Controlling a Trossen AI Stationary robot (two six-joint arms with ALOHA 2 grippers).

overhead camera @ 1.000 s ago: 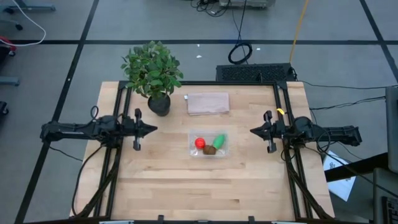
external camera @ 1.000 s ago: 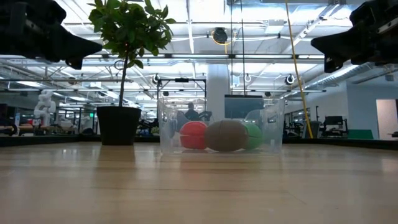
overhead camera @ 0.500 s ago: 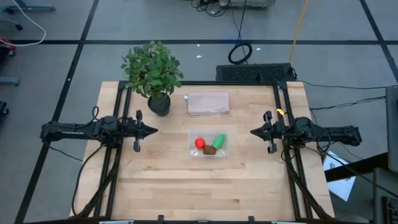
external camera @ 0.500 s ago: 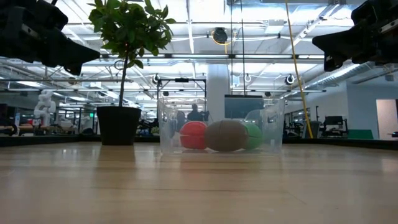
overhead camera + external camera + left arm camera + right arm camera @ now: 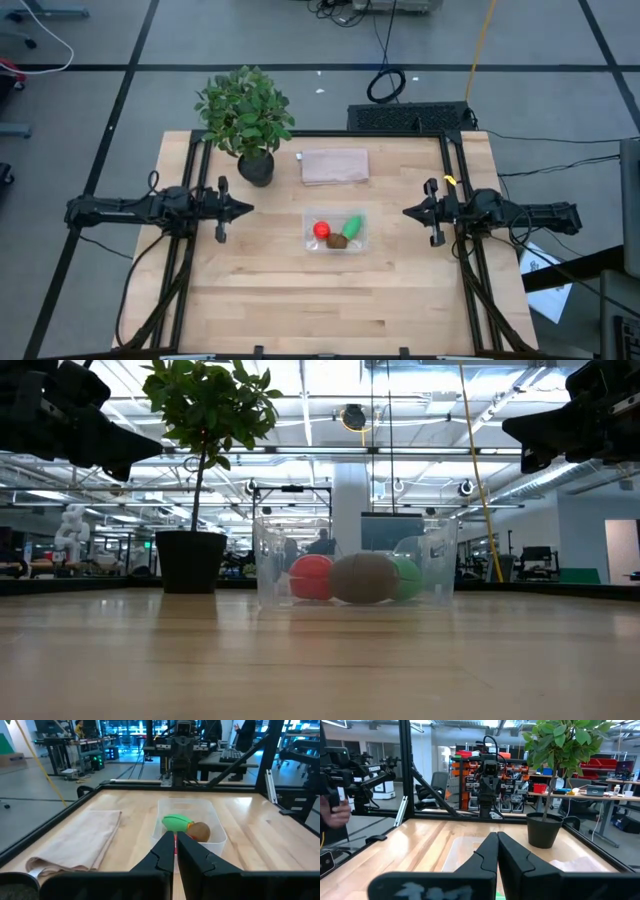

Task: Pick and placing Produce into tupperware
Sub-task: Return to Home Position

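Tupperware (image 5: 308,240) sits mid-desk (image 5: 260,290) with all three pieces of produce inside, close together: the round red one (image 5: 321,230), the elongated green one (image 5: 353,226) and the brown oval one (image 5: 338,241). Above the desk's left side hangs the left gripper (image 5: 247,209), fingers pressed together and holding nothing. Opposite, the right gripper (image 5: 406,211) is likewise closed and empty. Both are well apart from it.

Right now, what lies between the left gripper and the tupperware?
Only bare wooden table, seen in the high view; the left gripper hangs well short of the tupperware.
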